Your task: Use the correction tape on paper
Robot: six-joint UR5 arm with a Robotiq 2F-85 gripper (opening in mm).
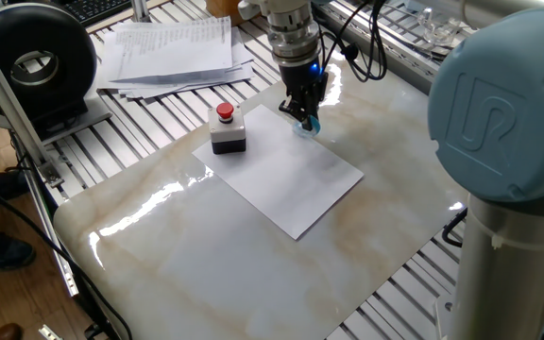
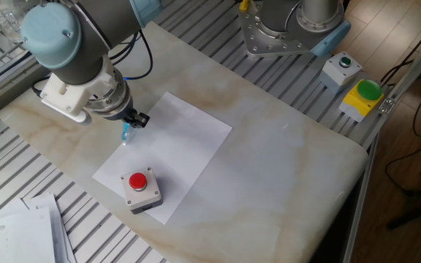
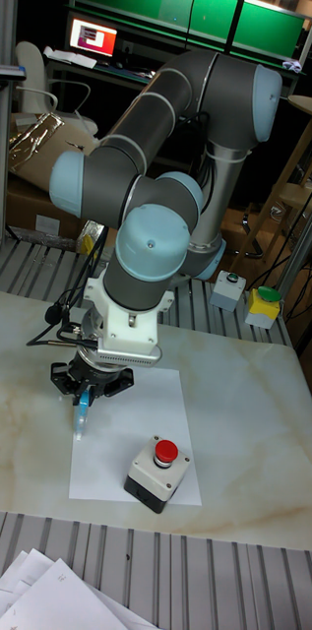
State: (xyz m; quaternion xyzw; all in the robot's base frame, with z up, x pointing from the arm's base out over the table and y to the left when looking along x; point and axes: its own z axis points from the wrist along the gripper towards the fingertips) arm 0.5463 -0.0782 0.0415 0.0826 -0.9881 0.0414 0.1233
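Tall fixed view: correction tape (image 3: 80, 417) is clamped in the gripper (image 3: 83, 392), tip down at the paper's (image 3: 136, 433) edge.

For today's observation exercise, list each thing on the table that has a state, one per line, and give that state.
End effector: shut on the tape, pointing down.
Tape: held upright, tip at the paper's edge.
Paper: flat, blank, button box on one short edge.
Button box: upright on the paper; whether the button is pressed cannot be told.
Printed pages: stacked, untidy.
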